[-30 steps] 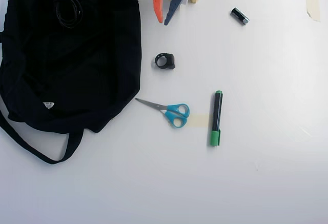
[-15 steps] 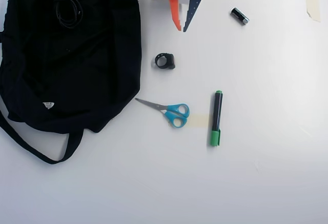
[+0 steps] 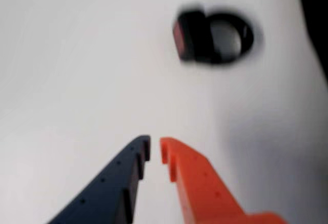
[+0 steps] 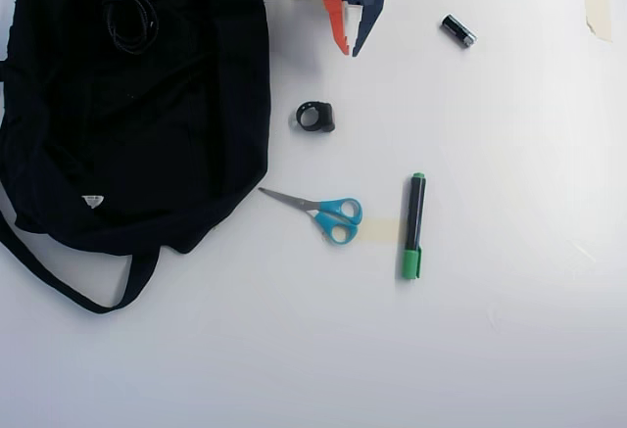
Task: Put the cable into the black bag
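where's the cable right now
In the overhead view the cable lies coiled on the bag near its upper left, well left of the ring clip.

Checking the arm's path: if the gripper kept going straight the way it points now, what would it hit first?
Probably the small black ring-shaped clip: in the wrist view it lies ahead of the nearly closed gripper, slightly right. Depth is unclear, so it might pass over.

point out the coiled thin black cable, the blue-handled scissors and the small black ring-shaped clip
coiled thin black cable (image 4: 130,19), overhead view, on the loop's right strand.
blue-handled scissors (image 4: 338,214), overhead view, on the blue handles.
small black ring-shaped clip (image 3: 195,35), wrist view, on its solid block beside the ring.
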Motion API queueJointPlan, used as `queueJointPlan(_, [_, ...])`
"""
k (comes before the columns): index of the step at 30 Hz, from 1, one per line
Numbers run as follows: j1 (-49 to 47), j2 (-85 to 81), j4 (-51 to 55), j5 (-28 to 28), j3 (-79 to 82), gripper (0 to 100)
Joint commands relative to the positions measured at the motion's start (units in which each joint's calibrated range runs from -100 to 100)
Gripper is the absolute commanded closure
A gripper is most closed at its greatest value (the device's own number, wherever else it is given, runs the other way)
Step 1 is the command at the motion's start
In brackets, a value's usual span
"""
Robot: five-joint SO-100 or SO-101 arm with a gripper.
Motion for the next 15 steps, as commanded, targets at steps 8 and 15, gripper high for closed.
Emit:
queueJointPlan(8, [-0.4, -0.8, -4.2, 0.0, 9.7, 97])
queueJointPlan(15, [-0.6, -0.9, -6.8, -0.3, 18.5, 98])
